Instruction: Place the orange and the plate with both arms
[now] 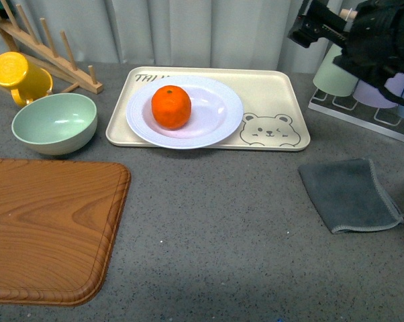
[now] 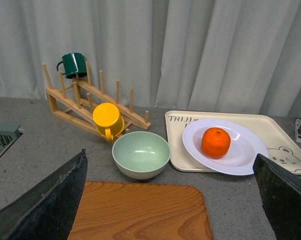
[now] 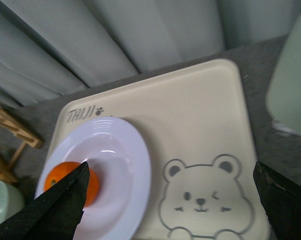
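Below your right gripper (image 3: 170, 197): job looks done.
Orange (image 1: 171, 106) sits in the plate (image 1: 219, 114) on the tray (image 1: 282, 94); both grippers (image 2: 173, 200) gape empty.

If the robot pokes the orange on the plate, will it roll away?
Probably a little. The orange is round with glossy skin, so it likely rolls easily and may slip. The plate looks dished, so its raised rim should probably keep it inside.
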`<state>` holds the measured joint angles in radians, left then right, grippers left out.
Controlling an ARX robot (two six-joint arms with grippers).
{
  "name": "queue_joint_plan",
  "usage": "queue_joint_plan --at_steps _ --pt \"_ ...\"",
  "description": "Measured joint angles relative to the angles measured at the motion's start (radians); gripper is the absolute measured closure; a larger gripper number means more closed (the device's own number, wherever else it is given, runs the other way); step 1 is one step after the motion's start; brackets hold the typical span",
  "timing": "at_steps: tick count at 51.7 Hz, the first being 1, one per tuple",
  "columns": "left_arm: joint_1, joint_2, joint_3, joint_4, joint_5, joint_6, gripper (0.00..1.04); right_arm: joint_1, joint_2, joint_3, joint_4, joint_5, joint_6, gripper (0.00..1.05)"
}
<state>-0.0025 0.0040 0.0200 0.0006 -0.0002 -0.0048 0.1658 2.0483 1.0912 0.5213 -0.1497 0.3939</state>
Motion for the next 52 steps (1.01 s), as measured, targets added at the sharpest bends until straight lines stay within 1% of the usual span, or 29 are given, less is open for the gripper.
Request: queue_joint_plan --at_steps 2,4,8,15,18,24,28,33,37,38,42,45,49,52 --pt "0.0 0.0 0.0 0.0 0.0 0.0 0.06 -0.001 -0.035 -0.046 0.024 0.023 -0.039 0.09" --pt "0.0 0.0 0.0 0.0 0.0 0.0 0.06 -0.008 -0.108 -0.142 0.061 0.069 -0.138 0.09" --pt "0.0 0.0 0.0 0.0 0.0 0.0 0.06 -0.034 -0.248 -0.303 0.076 0.097 -0.266 0.09" --pt "0.0 0.0 0.0 0.0 0.0 0.0 0.06 -0.068 -0.448 -0.487 0.061 0.124 -0.372 0.09" --pt "0.0 0.0 0.0 0.0 0.0 0.0 0.06 -0.08 -0.528 -0.55 0.055 0.127 -0.395 0.09" --pt "0.0 0.0 0.0 0.0 0.0 0.0 0.06 -0.103 -0.719 -0.677 -0.023 0.121 -0.425 0.09" --pt "0.0 0.0 0.0 0.0 0.0 0.0 0.06 -0.113 -0.891 -0.77 -0.11 0.106 -0.436 0.09" --pt "0.0 0.0 0.0 0.0 0.0 0.0 0.06 -0.123 -1.181 -0.875 -0.282 0.096 -0.452 0.09" --pt "0.0 0.0 0.0 0.0 0.0 0.0 0.06 -0.137 -1.384 -0.915 -0.438 0.081 -0.466 0.09" --pt "0.0 0.0 0.0 0.0 0.0 0.0 0.06 -0.14 -1.403 -0.917 -0.455 0.077 -0.468 0.09" --pt "0.0 0.0 0.0 0.0 0.0 0.0 0.06 -0.169 -1.524 -0.922 -0.568 0.048 -0.485 0.09" --pt "0.0 0.0 0.0 0.0 0.0 0.0 0.06 -0.209 -1.642 -0.927 -0.669 0.013 -0.511 0.09" --pt "0.0 0.0 0.0 0.0 0.0 0.0 0.06 -0.249 -1.732 -0.934 -0.739 -0.01 -0.536 0.09" --pt "0.0 0.0 0.0 0.0 0.0 0.0 0.06 -0.294 -1.814 -0.937 -0.797 -0.05 -0.57 0.09"
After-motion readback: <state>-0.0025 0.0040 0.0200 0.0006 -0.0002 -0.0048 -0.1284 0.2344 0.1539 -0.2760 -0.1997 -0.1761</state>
